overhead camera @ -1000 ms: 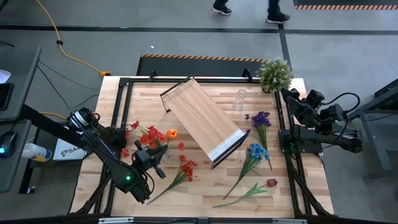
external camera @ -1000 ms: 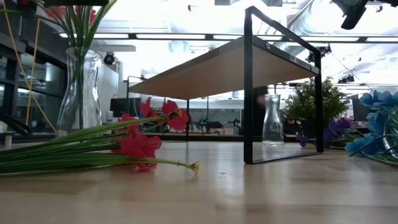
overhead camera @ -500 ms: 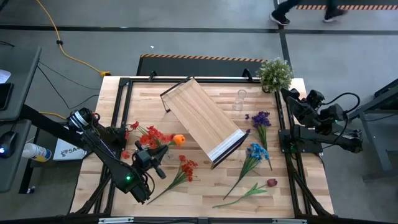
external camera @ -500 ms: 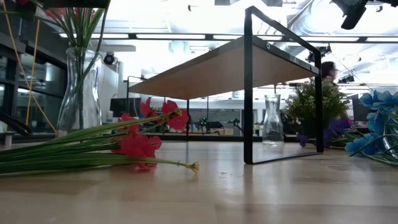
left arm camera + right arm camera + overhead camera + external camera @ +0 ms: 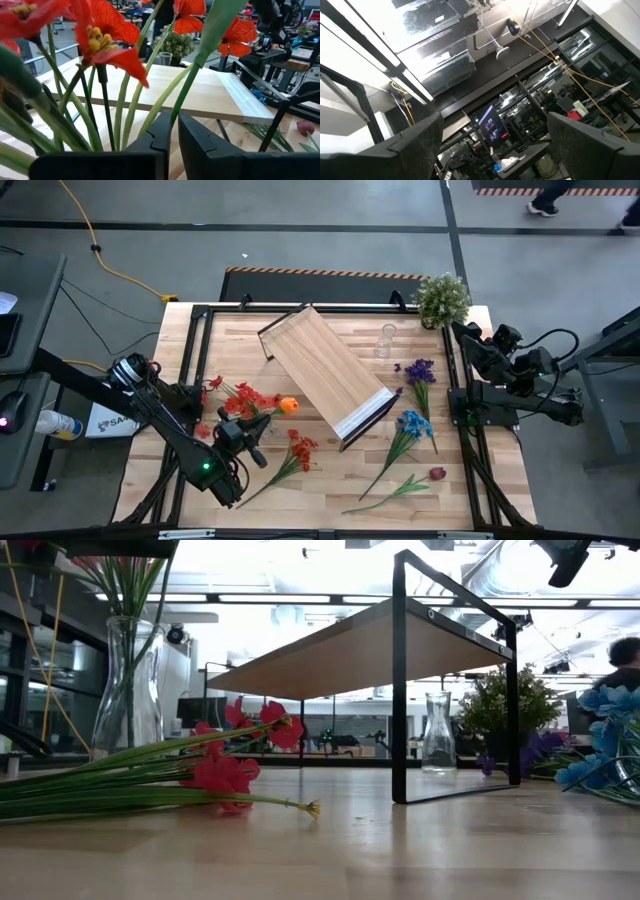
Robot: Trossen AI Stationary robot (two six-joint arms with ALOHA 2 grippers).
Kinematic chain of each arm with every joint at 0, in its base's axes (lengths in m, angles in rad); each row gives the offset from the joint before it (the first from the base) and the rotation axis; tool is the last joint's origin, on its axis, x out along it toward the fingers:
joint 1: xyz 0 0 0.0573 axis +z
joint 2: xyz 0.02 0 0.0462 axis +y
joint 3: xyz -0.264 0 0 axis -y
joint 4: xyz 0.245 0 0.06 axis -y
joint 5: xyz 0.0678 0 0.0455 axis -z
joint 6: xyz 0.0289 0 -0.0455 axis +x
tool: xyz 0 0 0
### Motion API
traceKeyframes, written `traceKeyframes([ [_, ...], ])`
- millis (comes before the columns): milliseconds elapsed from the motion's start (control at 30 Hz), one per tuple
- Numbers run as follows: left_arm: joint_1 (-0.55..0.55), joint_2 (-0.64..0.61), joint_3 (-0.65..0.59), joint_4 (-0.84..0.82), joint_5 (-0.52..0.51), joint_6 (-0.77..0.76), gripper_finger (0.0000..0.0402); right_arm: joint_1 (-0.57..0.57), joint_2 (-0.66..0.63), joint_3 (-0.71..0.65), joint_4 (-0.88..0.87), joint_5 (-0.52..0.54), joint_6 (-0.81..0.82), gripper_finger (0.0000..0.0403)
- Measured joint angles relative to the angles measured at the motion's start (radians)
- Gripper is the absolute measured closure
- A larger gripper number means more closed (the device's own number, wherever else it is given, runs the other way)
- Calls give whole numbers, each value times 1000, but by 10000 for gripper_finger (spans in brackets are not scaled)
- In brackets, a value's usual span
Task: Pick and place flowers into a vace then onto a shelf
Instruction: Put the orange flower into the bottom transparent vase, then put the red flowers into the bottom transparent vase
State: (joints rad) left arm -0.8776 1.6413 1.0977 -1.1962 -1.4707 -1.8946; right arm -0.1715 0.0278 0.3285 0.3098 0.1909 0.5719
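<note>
Over on the left side of the desk (image 5: pixel 330 500) the left gripper (image 5: pixel 236 427) hangs low above the wood, its jaws nearly closed on a green stem of the orange flower (image 5: pixel 288 406), whose bloom pokes out just past the gripper toward the shelf. From the left wrist view that stem runs up between the two dark fingers (image 5: pixel 197 145), with a cluster of red blooms (image 5: pixel 102 37) crowding close around it. In the low view a glass vase (image 5: pixel 127 690) stands at the far left with several green stems already in it. More red flowers (image 5: pixel 240 395) are bunched around the gripper, and another red spray (image 5: pixel 298 450) lies flat on the desk just in front of it, stems trailing toward the near edge.

In the middle the shelf (image 5: pixel 325 370) sits at an angle across the desk, light planks on top, its white strip at the end nearer the right arm; the low view shows it standing on its black frame with open space beneath. Just beyond its far corner stands a second, empty glass vase (image 5: pixel 385 340).

Further right lie a purple flower (image 5: pixel 418 370), a blue one (image 5: pixel 412 425) and a dark red one (image 5: pixel 436 474), all flat on the wood, apart from each other. A bushy pale-green potted plant (image 5: pixel 441 298) stands at the far right corner. The right gripper (image 5: pixel 470 345) waits at the right edge, raised, its jaws spread wide and holding nothing
</note>
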Motion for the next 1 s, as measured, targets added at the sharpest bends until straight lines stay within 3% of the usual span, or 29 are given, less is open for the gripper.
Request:
traceKeyframes([
  [333,0,0,0,38,21,-1,305,0,0,0,0,0,0,59],
  [733,0,0,1,76,25,-1,188,0,0,0,0,0,0,59],
  [1000,-28,-7,22,98,24,7,144,0,0,0,1,0,0,59],
])
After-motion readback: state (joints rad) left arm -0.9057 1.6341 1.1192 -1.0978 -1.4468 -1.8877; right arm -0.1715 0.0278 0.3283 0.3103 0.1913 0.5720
